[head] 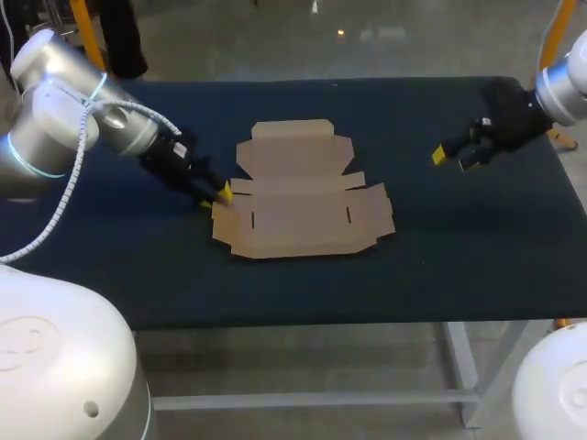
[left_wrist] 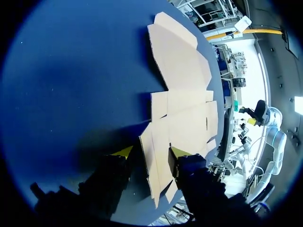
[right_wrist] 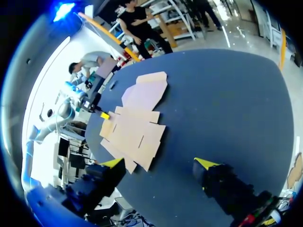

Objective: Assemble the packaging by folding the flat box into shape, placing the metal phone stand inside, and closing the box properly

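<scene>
The flat box (head: 303, 194) lies unfolded mid worktop (head: 459, 266). My left fingers (head: 222, 192) are apart, straddling its left flap edge. My right fingers (head: 451, 156) are apart too, hovering well clear. Best bet: slip one finger under the flap, pinch near the crease, lift slowly so the sheet doesn't slide. The phone stand is not in view.

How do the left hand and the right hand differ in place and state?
The left hand is at the flat box's left edge; the right hand is well away from it, over the table. A flap lies between the left hand's fingers; nothing between the right hand's. Both are open.
</scene>
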{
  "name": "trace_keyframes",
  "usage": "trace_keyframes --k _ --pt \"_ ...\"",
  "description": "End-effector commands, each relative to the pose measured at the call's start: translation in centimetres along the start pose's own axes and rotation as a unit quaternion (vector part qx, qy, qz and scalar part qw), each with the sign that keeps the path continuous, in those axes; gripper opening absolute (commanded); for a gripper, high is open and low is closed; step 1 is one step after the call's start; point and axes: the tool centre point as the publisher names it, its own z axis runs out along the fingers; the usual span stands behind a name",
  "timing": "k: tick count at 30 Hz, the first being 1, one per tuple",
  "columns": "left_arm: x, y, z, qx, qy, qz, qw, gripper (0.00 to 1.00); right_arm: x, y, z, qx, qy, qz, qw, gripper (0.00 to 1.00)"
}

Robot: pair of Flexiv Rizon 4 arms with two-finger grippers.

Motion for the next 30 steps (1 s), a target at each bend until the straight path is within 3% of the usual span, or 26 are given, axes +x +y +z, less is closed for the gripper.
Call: trace_keyframes --k 1,14,30 --pt "0.2 0.1 0.3 -0.028 -0.005 0.000 1.000 0.00 0.0 0.1 -0.1 0.004 0.002 0.000 1.000 1.00" --pt "1.7 2.5 0.5 -0.032 0.004 0.039 0.999 0.00 0.4 -0.4 -0.3 0.002 0.004 -0.003 1.000 1.00" --pt "1.8 4.1 1.3 -0.019 0.016 0.007 1.000 0.00 0.6 -1.1 -0.6 0.000 0.007 -0.008 1.000 1.00"
